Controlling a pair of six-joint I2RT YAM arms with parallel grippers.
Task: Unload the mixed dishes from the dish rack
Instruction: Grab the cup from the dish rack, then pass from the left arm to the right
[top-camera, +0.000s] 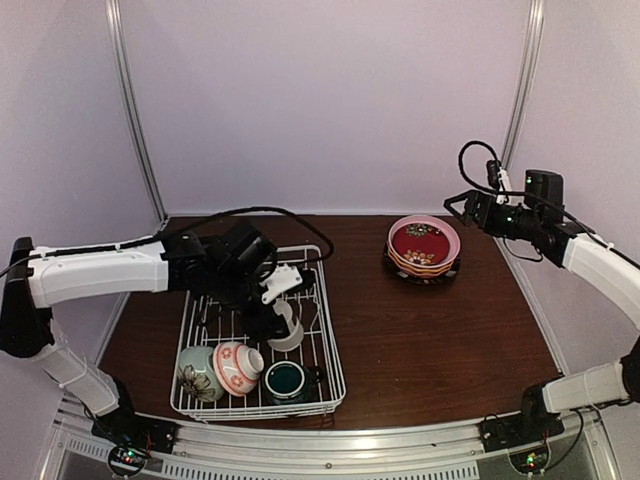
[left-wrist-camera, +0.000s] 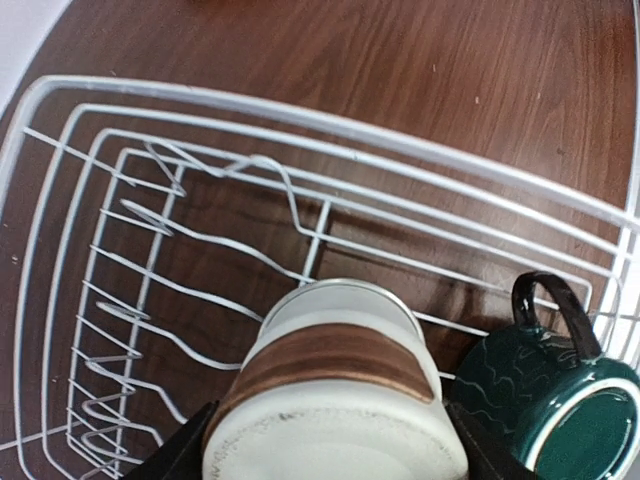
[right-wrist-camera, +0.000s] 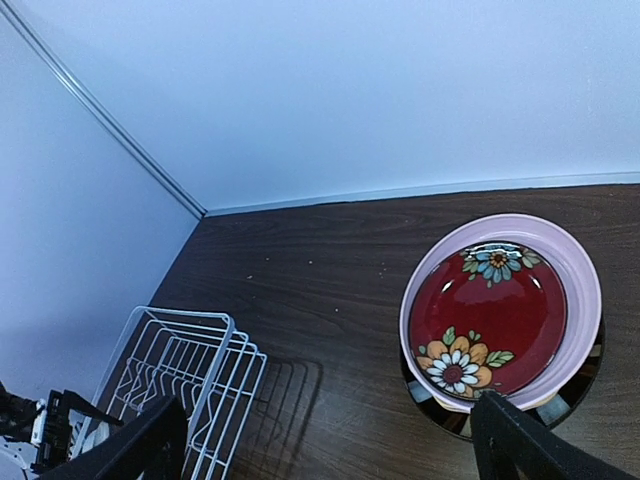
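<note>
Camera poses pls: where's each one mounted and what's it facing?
Top: high behind the robot, looking down on the table; left arm, right arm, rack, plates show.
Left wrist: over the rack, looking down; left fingers flank the cup, mug beside.
Right wrist: high at the right, facing plates and rack corner; right fingers at bottom edge.
Shared: rack in all three.

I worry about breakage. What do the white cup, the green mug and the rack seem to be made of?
The cup looks ceramic: matte speckled white, streaky brown band. The mug seems glazed ceramic, with shiny highlights. The rack is thin bent wire, probably white-coated metal.
</note>
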